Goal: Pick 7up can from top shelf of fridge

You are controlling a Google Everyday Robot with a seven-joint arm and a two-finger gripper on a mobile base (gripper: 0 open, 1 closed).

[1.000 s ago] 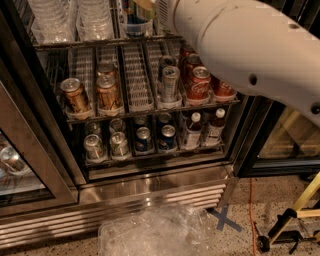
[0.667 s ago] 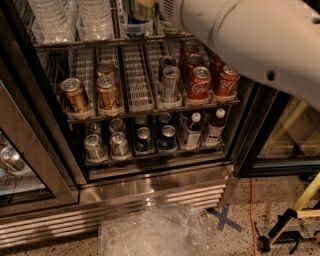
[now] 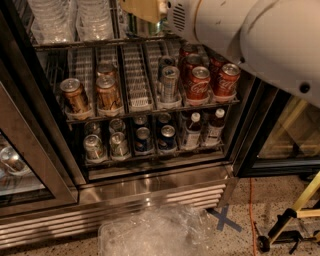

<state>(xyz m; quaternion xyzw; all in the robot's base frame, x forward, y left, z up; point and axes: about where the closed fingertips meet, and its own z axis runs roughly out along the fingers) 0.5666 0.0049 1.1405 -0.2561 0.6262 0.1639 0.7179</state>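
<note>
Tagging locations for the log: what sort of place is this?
Likely a break room or small shop: a stainless-steel glass-door drinks cooler stocked with red Coca-Cola cans and small bottles, on a speckled floor. The claw is at its top shelf.

Arm (image 3: 260, 40): fat white rounded plastic shell, smooth, w/ a thin tan seam ring, vent slots nr the wrist and one small dark round hole on the big segment. Tool (image 3: 142, 9): tan, up by the top shelf (image 3: 75, 45).

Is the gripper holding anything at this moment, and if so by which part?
Cannot be told: the gripper is over the top shelf, at the picture's upper edge, and whatever it meets is cut off from view.
</note>
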